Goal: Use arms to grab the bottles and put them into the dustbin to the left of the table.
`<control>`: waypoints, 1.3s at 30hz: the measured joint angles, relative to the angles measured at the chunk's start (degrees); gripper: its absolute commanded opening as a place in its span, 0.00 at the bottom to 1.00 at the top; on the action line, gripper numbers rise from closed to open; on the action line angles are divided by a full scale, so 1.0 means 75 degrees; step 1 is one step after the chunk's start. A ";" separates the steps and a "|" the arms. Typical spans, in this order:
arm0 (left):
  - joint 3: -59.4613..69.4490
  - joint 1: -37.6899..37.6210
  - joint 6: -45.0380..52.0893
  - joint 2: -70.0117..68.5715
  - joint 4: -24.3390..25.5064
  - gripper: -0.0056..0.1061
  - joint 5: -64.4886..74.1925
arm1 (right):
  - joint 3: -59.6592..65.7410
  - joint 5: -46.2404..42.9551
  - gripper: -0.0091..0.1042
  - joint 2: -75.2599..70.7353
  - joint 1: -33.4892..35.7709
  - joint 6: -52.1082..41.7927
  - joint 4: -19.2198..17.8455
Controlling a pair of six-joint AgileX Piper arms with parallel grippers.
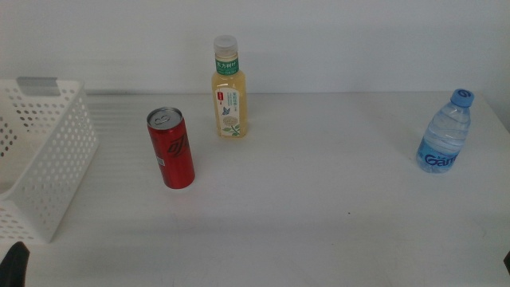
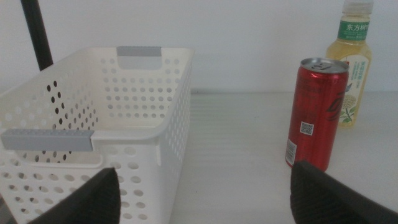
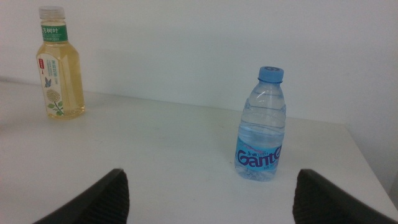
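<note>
We note, left to right on the desk [image 1: 319, 231]: dustbin [image 1: 48, 159], red can [image 1: 170, 149], tea bottle [image 1: 229, 88], water bottle [image 1: 445, 131], all upright. Left gripper [image 2: 205, 193] and right gripper [image 3: 208, 199] wait with jaws apart, empty. We judge the can light, smooth, dentable; grip mid-body.

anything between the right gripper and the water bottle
Nothing visible. The right gripper is open and faces the water bottle across bare table. The tea bottle stands far off to one side, out of that path.
</note>
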 measured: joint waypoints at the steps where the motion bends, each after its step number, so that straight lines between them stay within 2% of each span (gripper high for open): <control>1: 0.0000 0.0000 0.0000 0.0000 0.0008 0.86 0.0000 | 0.0000 0.0000 0.71 0.0000 0.0000 0.0000 0.0000; 8: 0.0000 -0.0314 0.0000 0.0645 0.0037 0.86 -0.0864 | 0.0000 0.0000 0.71 0.0000 0.0000 0.0000 0.0000; 23: 0.0000 -0.2132 0.0000 0.4972 0.0099 0.86 -0.4817 | 0.0000 0.0000 0.71 0.0000 0.0000 0.0000 0.0000; 39: -0.0007 -0.2203 0.0025 0.8542 0.0119 0.86 -0.8206 | 0.0000 0.0000 0.71 0.0000 0.0000 0.0000 0.0000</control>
